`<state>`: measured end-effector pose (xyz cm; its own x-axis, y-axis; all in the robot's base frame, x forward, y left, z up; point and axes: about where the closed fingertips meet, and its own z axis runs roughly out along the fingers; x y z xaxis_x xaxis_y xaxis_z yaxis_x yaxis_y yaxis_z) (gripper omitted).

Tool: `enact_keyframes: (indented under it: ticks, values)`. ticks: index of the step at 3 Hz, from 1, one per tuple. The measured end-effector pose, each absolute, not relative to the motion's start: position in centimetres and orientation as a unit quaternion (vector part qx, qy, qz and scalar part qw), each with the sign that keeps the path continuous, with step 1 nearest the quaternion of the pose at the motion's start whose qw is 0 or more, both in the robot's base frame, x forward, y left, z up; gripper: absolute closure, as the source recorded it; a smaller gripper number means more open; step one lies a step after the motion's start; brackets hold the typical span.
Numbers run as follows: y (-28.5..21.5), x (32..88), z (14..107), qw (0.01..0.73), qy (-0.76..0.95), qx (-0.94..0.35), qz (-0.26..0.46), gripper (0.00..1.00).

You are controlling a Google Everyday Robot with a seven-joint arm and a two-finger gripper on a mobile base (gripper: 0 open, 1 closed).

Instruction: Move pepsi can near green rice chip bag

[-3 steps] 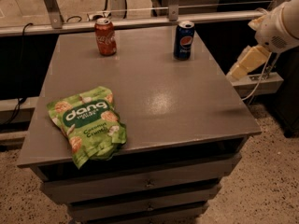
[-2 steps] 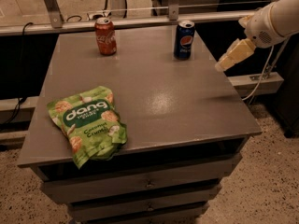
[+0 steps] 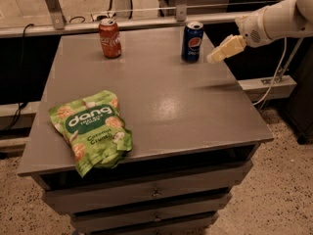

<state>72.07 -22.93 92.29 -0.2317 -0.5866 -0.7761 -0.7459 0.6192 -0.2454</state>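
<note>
Pincer beside pepsi can, seemingly apart; green rice chip bag distant.

Your gripper hangs over the table's far right edge, just right of the pepsi can, not touching it. The can stands upright; the red cola can stands far left. The green rice chip bag lies flat front left, well apart.

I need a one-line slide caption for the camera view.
The gripper hovers beside the pepsi can, across the table from the green rice chip bag.
</note>
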Motion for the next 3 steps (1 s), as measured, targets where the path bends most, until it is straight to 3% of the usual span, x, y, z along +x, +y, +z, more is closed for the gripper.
enact_keyframes:
  ticks: [3]
  values:
    - [-17.3,77.9,91.5,0.526,0.739,-0.391,0.158,0.00]
